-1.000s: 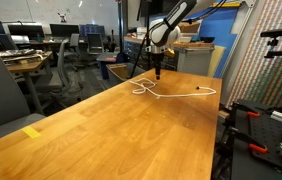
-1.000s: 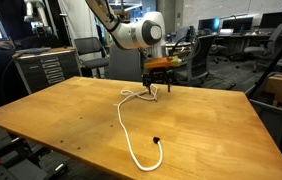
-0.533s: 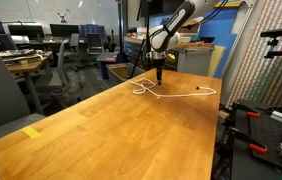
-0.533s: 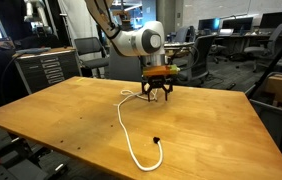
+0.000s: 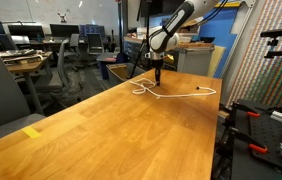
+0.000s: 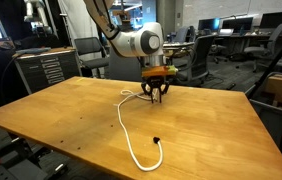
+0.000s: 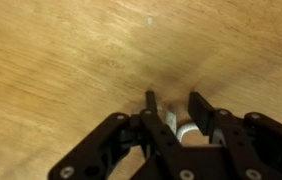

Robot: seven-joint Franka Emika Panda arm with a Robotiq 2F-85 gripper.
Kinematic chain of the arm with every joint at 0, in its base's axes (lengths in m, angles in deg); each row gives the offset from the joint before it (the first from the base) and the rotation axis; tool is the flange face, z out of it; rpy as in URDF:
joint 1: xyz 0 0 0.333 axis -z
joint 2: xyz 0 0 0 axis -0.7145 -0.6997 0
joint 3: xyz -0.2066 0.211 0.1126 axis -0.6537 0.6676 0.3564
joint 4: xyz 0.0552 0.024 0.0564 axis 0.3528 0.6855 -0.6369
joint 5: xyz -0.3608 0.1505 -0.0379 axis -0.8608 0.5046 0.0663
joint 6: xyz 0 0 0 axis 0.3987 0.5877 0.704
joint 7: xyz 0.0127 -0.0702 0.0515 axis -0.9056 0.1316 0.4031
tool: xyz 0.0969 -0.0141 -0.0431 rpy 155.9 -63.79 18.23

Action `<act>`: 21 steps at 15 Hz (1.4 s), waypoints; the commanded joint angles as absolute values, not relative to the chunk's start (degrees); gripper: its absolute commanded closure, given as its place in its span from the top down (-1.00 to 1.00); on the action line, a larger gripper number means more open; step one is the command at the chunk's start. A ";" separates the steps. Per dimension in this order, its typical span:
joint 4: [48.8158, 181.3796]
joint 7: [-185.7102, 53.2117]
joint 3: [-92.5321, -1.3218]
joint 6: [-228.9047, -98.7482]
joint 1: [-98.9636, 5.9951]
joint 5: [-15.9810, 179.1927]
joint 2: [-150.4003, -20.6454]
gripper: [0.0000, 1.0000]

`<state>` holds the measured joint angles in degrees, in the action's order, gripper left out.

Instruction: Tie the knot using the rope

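Your table (image 6: 213, 128) leaves wide bare wood from 3 to 5 o'clock of the gripper (image 6: 157, 97) in an exterior view, but the rope (image 6: 119, 120) takes up the 7 o'clock side. It hooks out at 9 o'clock of the fingers, runs down toward 6 o'clock and curls back close to the near edge, with its dark tip turned up toward 12. In an exterior view from the far end, the table (image 5: 101, 135) is open wood all the way to a yellow tag (image 5: 32, 131) at 8 o'clock. There the rope (image 5: 181, 96) stretches toward 3 o'clock and ends just beside that side edge. The arm (image 6: 131, 42) comes in from 1 o'clock and bends so the gripper (image 5: 158, 76) points straight down, its tips at the wood. In the wrist view the gripper (image 7: 173, 103) has its fingers (image 7: 197, 108) drawn narrow, with a short white piece of rope (image 7: 186, 128) between them. They do not pinch it yet.
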<state>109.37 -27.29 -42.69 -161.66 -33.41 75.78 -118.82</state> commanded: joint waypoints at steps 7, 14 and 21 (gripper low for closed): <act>108.04 -29.25 -41.60 -163.50 -34.15 76.32 -120.29 -0.55; 106.78 -29.99 -41.22 -163.61 -32.90 77.24 -117.89 -0.91; 97.49 -37.10 -47.73 -164.91 -30.13 77.12 -115.68 -0.90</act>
